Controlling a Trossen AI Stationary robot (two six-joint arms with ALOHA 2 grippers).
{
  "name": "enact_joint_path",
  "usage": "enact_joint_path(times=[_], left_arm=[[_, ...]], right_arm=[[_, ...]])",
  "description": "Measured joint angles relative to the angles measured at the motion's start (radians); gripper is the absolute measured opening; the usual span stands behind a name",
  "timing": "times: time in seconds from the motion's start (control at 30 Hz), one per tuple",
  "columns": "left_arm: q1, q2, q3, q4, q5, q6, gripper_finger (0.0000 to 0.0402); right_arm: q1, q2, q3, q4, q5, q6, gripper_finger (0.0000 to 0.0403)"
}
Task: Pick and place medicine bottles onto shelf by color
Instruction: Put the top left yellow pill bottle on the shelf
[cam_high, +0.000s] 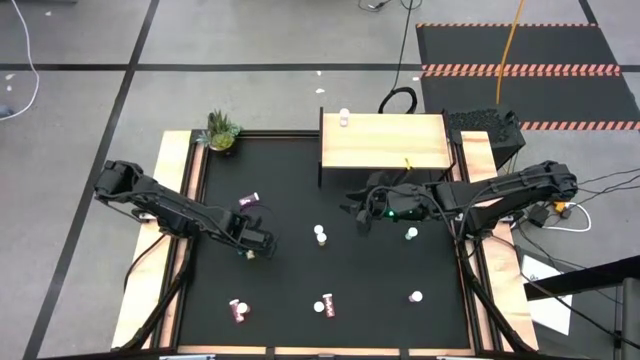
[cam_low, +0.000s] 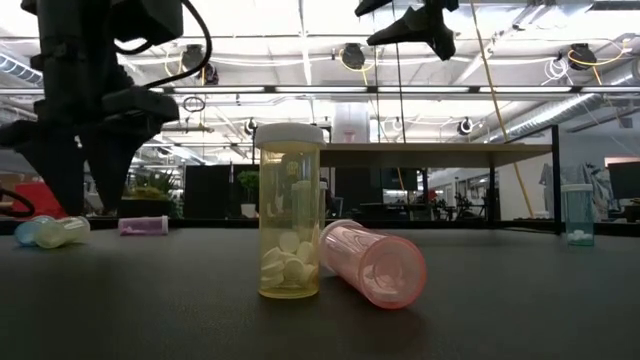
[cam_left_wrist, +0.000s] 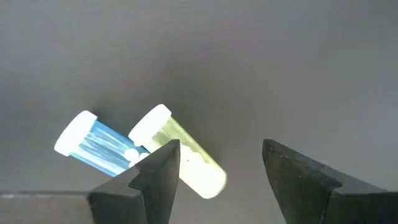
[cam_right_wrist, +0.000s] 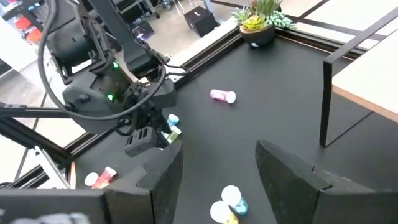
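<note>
My left gripper (cam_high: 252, 244) is open just above a blue bottle (cam_left_wrist: 93, 144) and a yellow bottle (cam_left_wrist: 186, 163), which lie side by side on the black table; I cannot tell whether a finger touches them. My right gripper (cam_high: 359, 216) is open and empty, in the air in front of the light-wood shelf (cam_high: 385, 148). One small bottle (cam_high: 345, 120) stands on the shelf's far left corner. Two capped bottles (cam_right_wrist: 227, 205) stand below my right gripper. A pink bottle (cam_high: 248, 201) lies on its side at the table's left.
A teal bottle (cam_high: 411, 234) stands right of centre. More bottles are near the front edge: two on the left (cam_high: 238, 310), an upright yellow one beside a lying pink one (cam_low: 375, 265) in the middle, one on the right (cam_high: 415, 297). A green potted plant (cam_high: 221, 131) stands at the far left corner.
</note>
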Motion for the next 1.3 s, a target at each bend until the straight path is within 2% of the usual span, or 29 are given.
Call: enact_joint_path(times=[0.57, 0.77, 1.07, 1.3], left_arm=[[-0.018, 0.0, -0.004, 0.022, -0.031, -0.007, 0.023], [-0.015, -0.002, -0.005, 0.021, 0.005, -0.01, 0.023], [-0.014, -0.003, -0.005, 0.022, 0.038, -0.076, 0.023], [-0.027, -0.003, -0.005, 0.023, 0.049, -0.199, 0.023]], right_arm=[[0.002, 0.0, 0.0, 0.002, -0.002, 0.001, 0.0194], [0.003, 0.0, 0.0, 0.002, -0.003, 0.0, 0.0194], [0.004, -0.001, 0.0, -0.007, -0.029, 0.0, 0.0194], [0.009, -0.001, 0.0, -0.031, -0.029, -0.002, 0.0194]])
